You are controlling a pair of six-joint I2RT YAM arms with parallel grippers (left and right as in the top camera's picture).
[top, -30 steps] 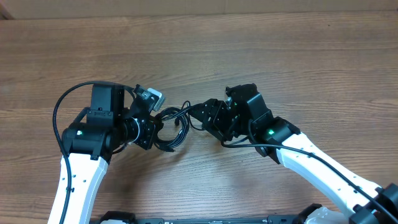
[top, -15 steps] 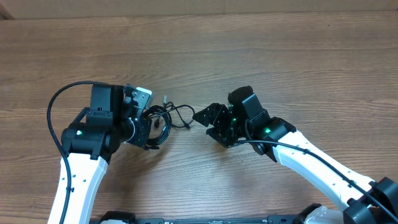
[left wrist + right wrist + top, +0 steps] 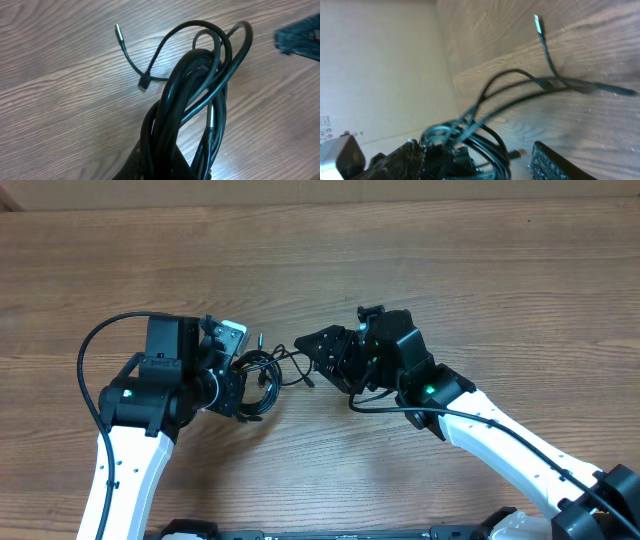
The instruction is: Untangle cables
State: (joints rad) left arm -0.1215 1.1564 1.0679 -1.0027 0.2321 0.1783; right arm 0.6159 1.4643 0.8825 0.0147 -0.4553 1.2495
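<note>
The cables [image 3: 268, 368] are a bundle of thin black cords hanging in loops between my two arms. My left gripper [image 3: 243, 387] is shut on the bundle's near end; in the left wrist view the cables [image 3: 200, 95] rise out of the left gripper [image 3: 167, 162]. A free silver-tipped end [image 3: 116, 27] hangs above the wood beside a small plug [image 3: 144, 85]. My right gripper [image 3: 316, 358] stands open just right of the loops. In the right wrist view the cables [image 3: 475, 135] show between the fingers of the right gripper [image 3: 475, 162], and I cannot tell if they touch.
The wooden table [image 3: 450, 270] stretches bare behind and to the right. A thicker black wire [image 3: 95, 350] arcs off the left arm. A cardboard wall [image 3: 380, 65] shows in the right wrist view. One silver-tipped plug [image 3: 537, 21] sticks out in the air over the wood.
My left gripper has drawn the bundle slightly to the left. The right gripper has turned and shifted left and farther back, closer to the loops, its jaws still apart.
</note>
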